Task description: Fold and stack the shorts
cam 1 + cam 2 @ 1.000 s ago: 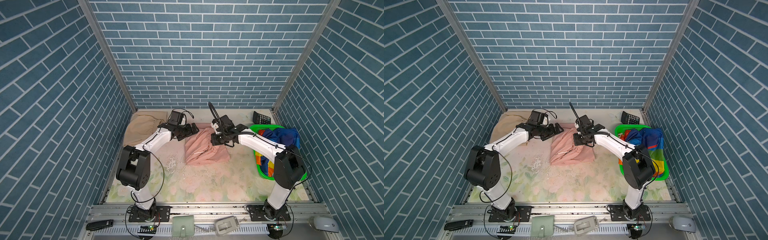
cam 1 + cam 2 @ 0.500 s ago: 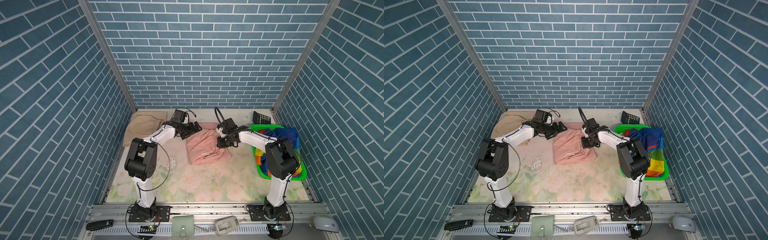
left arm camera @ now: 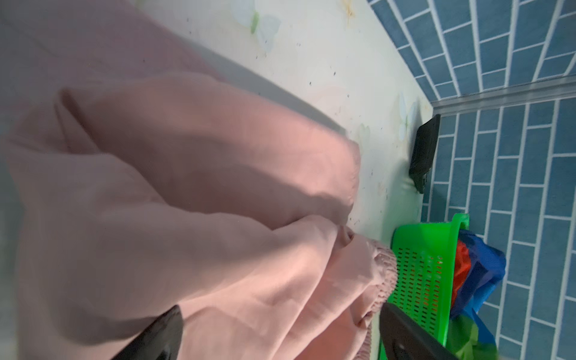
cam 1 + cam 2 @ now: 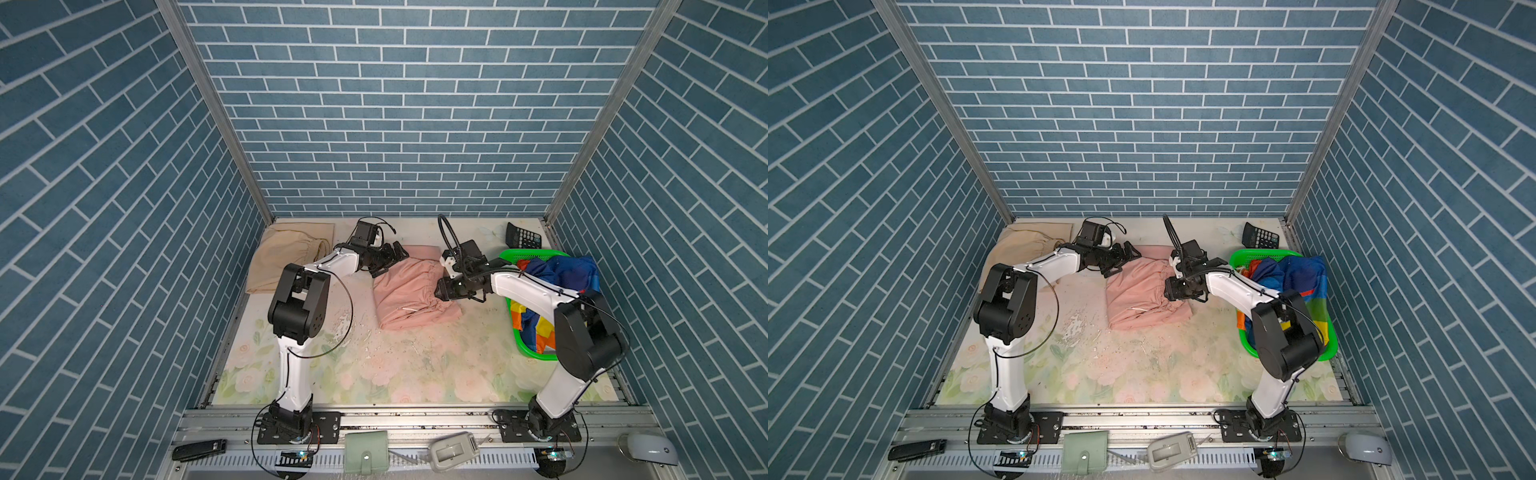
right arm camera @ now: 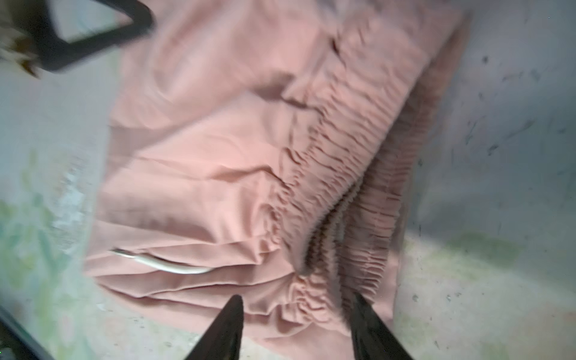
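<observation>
The salmon pink shorts [image 4: 409, 291] [image 4: 1142, 295] lie folded on the mat at the middle back, white cord [image 5: 162, 265] showing near the front edge. My left gripper [image 4: 392, 259] [image 3: 280, 336] hovers open at their far left corner. Over the gathered waistband on their right side my right gripper [image 4: 438, 289] [image 5: 297, 314] is open, its fingers straddling the band without pinching it. The beige shorts [image 4: 286, 253] [image 4: 1025, 247] lie folded in the back left corner. The rainbow-striped shorts [image 4: 557, 274] [image 4: 1296, 274] are bunched in the basket.
A green mesh basket [image 4: 536, 355] [image 4: 1250, 257] stands along the right wall, close to my right arm. A black calculator [image 4: 523, 237] leans at the back right. White flecks and worn patches mark the flowered mat in front of the pink shorts.
My right gripper has opened and let go of the pink shorts' waistband, and the cloth now lies flat. Both arms have shifted slightly to the right; the left gripper stays open.
</observation>
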`<state>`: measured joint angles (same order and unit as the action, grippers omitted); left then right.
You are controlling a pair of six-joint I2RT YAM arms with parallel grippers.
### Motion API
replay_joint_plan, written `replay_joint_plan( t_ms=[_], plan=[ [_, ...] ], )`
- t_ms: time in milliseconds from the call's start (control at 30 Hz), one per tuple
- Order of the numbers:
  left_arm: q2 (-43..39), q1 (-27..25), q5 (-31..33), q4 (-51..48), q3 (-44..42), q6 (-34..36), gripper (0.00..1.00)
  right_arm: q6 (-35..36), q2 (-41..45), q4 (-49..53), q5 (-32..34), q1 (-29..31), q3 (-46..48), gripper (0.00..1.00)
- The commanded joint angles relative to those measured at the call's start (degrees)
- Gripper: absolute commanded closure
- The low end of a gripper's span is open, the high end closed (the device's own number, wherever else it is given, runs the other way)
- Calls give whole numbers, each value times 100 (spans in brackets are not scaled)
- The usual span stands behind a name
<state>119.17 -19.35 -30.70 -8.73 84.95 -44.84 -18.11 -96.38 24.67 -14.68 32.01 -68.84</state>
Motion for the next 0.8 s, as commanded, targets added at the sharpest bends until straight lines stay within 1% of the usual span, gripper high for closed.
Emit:
replay_joint_plan(
  t_ms=[0,100,133,167,267,433,600,767],
  plan=[
    [194,128,138,333,13,-268,0,-623,129,-986,-540,272,88,31],
    [417,164,162,346,123,-325,0,-1002,-277,-1805,-1032,519,44,8],
    [483,176,139,384,133,-370,0,-1103,-440,-2048,-1184,565,16,4],
    [553,186,135,446,130,-428,0,-1230,-636,-2292,-1327,595,-5,1],
    [717,245,159,530,151,-504,0,-1529,-1090,-2841,-1602,601,-2,1],
    [896,442,139,531,137,-541,0,-1407,-1434,-2752,-1548,567,150,1],
    [974,620,125,427,151,-425,0,-1441,-1144,-2970,-1529,323,1012,1],
    [1044,655,112,401,220,-336,0,-1404,-703,-2916,-1521,135,1682,1]
  ],
)
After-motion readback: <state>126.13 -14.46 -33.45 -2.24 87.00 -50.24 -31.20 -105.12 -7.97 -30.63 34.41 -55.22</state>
